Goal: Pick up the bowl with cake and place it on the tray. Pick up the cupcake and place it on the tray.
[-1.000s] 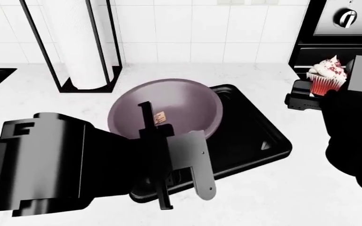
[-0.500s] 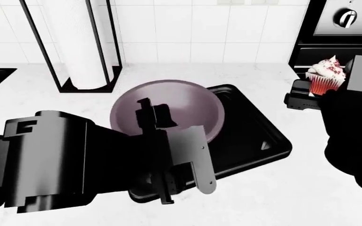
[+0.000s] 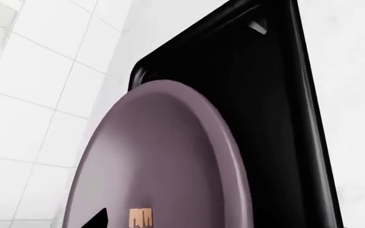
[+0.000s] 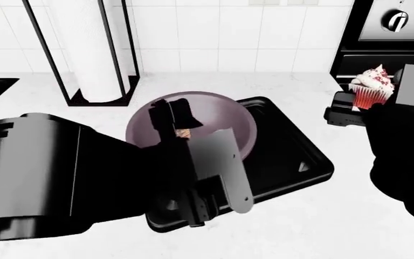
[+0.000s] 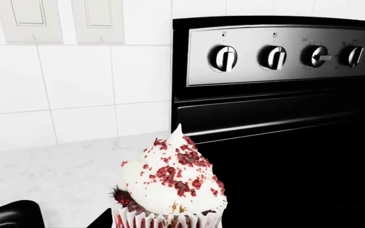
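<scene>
Bowl: the mauve-grey bowl (image 4: 214, 121) sits on the far-left part of the black tray (image 4: 293, 145), partly hidden by the left arm.
Cake: a tiny tan piece (image 3: 140, 219) lies on the bowl's floor.
Cupcake: the cupcake (image 4: 372, 87), red wrapper and white frosting, is held up at the right, clear of the counter and well apart from the tray.
Left gripper: the left gripper (image 4: 174, 116) hovers over the bowl; whether its jaws are parted or closed cannot be told.
Right gripper: the right gripper (image 4: 354, 108) is clenched around the cupcake's wrapper.
Progress: the bowl step looks done (judging by where it rests); the cupcake must yet reach the tray.
Views: the right wrist view best shows the stove knobs (image 5: 273, 57) and sprinkles; the left wrist view alone shows the cake unobstructed.
</scene>
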`<state>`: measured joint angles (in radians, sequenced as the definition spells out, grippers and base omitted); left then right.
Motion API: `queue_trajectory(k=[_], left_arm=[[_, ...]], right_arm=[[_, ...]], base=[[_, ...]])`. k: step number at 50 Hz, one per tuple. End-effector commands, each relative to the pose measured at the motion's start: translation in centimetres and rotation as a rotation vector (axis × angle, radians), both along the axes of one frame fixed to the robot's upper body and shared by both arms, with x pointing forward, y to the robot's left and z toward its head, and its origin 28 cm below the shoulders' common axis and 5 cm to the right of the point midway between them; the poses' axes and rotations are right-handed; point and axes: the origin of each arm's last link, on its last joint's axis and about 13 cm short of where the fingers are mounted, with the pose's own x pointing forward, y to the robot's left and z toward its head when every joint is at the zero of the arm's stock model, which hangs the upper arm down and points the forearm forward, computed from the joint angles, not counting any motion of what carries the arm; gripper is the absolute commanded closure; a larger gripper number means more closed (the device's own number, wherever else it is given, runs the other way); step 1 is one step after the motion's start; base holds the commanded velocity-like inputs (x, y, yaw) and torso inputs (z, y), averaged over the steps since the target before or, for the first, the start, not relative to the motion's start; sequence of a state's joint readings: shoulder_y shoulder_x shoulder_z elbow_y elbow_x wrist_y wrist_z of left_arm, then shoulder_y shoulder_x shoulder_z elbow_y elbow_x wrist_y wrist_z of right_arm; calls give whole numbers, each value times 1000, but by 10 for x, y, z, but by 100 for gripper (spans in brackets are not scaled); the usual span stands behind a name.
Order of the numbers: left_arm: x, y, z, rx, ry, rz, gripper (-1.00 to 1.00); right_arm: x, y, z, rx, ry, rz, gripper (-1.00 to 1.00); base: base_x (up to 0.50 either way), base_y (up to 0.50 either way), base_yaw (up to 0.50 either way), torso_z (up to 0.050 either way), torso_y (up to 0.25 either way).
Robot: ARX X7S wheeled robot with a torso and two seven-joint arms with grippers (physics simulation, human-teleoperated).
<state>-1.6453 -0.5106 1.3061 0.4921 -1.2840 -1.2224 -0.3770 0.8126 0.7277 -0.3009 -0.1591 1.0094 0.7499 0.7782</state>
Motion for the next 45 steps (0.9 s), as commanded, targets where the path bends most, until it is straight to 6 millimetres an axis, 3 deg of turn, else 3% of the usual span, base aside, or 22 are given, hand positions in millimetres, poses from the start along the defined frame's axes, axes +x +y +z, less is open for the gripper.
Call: queue_trajectory(k=[1,25,45], left_arm=[[-16,3,15,-82,-18,-3,-100],[-56,15,39,-191,-104,24,-100],[-75,42,40,-361,-299,268,-100]], right_arm=[[-1,-1,2,-22,-5,7,100],[-3,-1,5,-24,-15,12,100],[-4,0,7,-38,-28,31,100]], base=[[0,0,0,0,0],[0,0,0,0,0],[0,0,0,0,0]])
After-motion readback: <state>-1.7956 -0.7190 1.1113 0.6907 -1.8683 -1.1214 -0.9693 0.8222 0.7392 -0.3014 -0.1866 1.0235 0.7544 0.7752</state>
